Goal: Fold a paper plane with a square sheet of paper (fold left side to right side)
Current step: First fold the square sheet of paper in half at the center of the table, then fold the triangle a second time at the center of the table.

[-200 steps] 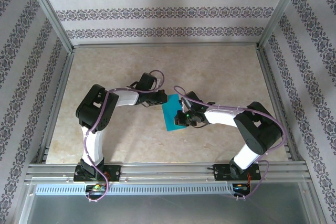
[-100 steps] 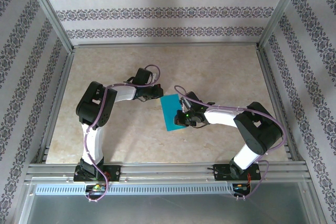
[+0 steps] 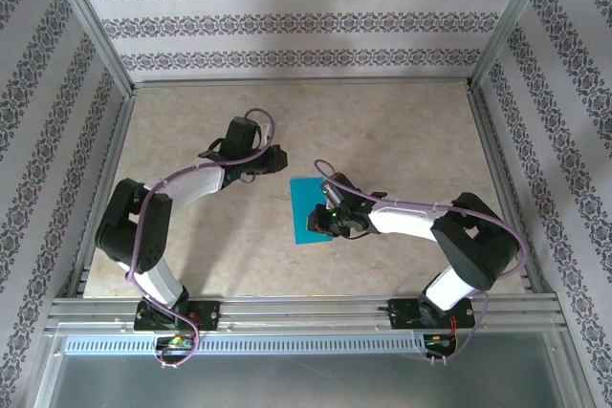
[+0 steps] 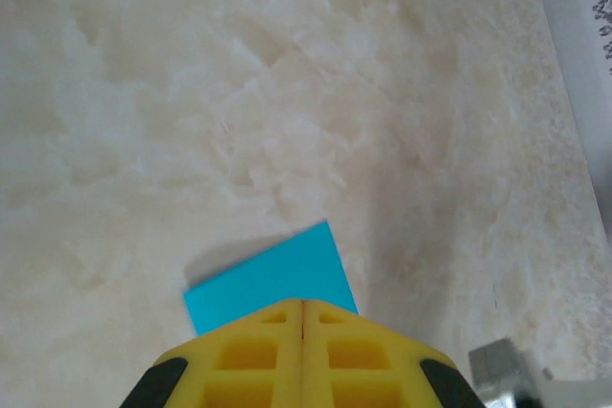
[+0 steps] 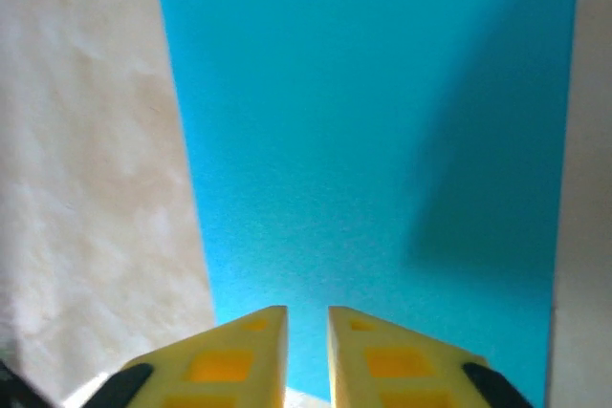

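The square sheet of paper lies on the table as a tall teal-blue rectangle, flat, with a straight edge on each long side. My right gripper hovers over its near right part. In the right wrist view the yellow fingertips stand a narrow gap apart, with the paper showing below and between them; the right gripper is open and holds nothing. My left gripper is off the sheet's far left corner, shut on nothing. In the left wrist view the left gripper covers the near part of the paper.
The beige marbled table stretches out behind and to both sides of the sheet. Aluminium rails frame it in front, and patterned walls close the back and sides. Part of the right arm shows at the lower right of the left wrist view.
My left arm has drawn back to the left, off the sheet. The right jaws have parted slightly. The sheet has shifted a little to the left and lies flat.
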Robot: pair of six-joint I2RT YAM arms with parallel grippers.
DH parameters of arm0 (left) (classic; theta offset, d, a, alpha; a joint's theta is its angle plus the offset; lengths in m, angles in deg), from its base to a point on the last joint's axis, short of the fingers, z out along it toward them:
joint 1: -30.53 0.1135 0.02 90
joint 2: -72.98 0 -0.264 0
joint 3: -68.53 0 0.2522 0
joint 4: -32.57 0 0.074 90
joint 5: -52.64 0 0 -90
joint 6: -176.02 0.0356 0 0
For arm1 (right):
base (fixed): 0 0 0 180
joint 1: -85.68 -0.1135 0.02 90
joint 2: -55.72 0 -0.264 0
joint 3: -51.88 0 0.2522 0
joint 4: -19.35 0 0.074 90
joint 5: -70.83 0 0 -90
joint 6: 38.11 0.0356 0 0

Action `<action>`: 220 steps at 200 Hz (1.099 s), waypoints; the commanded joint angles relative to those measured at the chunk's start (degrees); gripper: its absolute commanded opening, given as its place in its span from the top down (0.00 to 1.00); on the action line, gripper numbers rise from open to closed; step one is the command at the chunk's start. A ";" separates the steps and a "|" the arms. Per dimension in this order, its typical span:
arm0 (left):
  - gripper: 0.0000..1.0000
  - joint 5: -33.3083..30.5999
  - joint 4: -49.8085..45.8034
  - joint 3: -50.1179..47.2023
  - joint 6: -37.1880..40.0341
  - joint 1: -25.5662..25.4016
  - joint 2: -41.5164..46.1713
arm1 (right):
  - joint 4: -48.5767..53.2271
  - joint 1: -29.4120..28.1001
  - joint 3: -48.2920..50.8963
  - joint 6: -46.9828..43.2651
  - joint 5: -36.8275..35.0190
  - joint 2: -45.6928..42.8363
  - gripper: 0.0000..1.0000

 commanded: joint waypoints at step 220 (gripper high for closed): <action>0.97 -4.90 -9.09 -3.89 -6.83 -10.22 -8.24 | 3.14 16.52 3.94 -13.29 7.86 -9.44 0.26</action>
